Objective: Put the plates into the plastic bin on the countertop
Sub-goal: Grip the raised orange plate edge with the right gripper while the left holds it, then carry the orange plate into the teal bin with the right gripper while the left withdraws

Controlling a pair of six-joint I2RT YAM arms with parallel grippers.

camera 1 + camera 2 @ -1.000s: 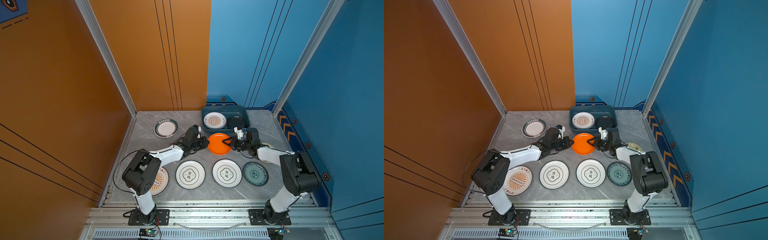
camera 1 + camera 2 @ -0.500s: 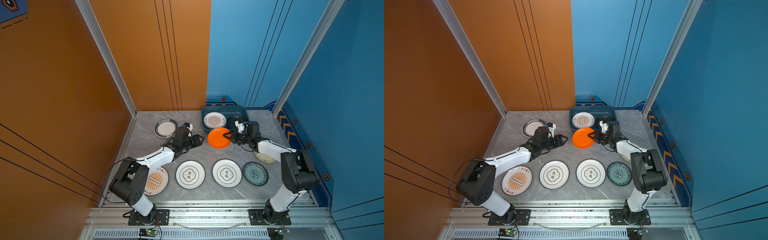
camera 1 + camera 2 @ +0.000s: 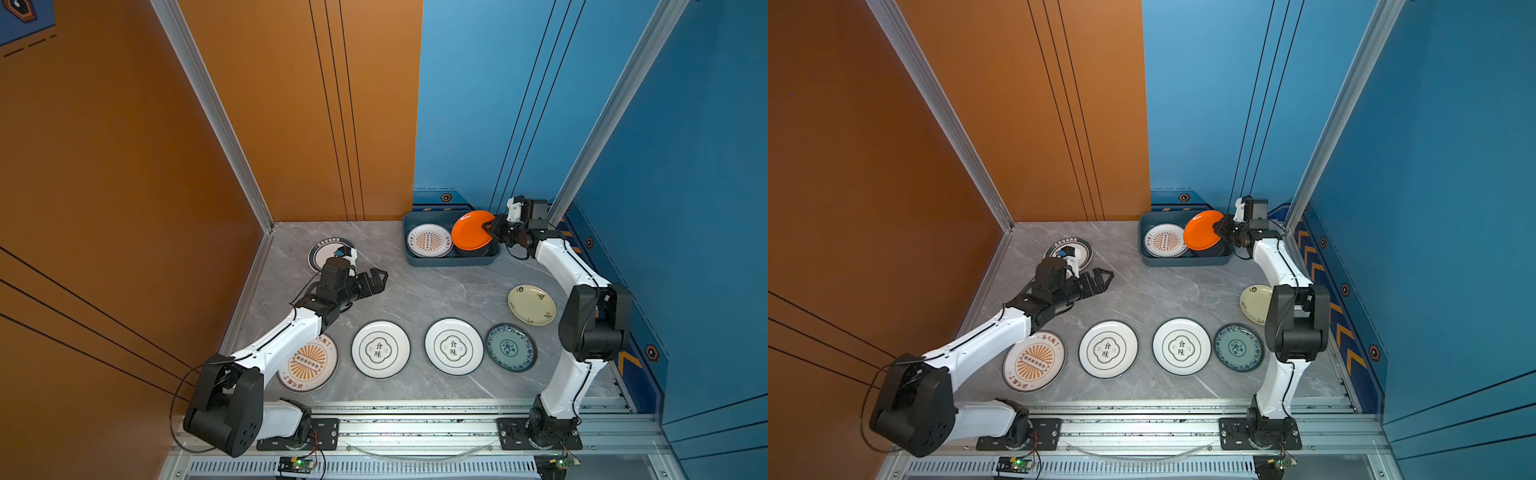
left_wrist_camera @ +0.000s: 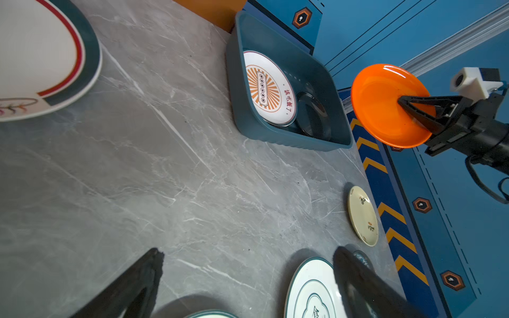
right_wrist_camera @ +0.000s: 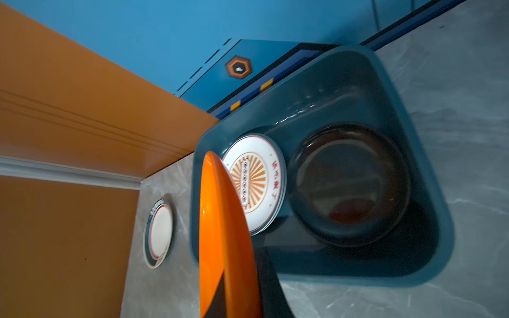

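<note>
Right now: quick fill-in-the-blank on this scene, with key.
The right gripper is shut on the ____ plate above the plastic bin. The left gripper is ____, holding nothing. In the bin lie a sunburst plate and a ____ plate. ____ plates lie on the countertop outside the bin.
Missing: orange; open; black; six.

Both top views are looking steeply down from high up, well back from the plastic bin (image 3: pixel 453 261) (image 3: pixel 1183 261), and taking in the whole countertop (image 3: pixel 436 291) before it. The left wrist camera is skimming low, facing the plastic bin (image 4: pixel 292 140) from well apart. The right wrist camera is hanging just above the plastic bin (image 5: pixel 358 279), peering in past the orange plate (image 5: pixel 217 234). All four views are sharing the sunburst plate (image 3: pixel 429 241) inside the bin.
</note>
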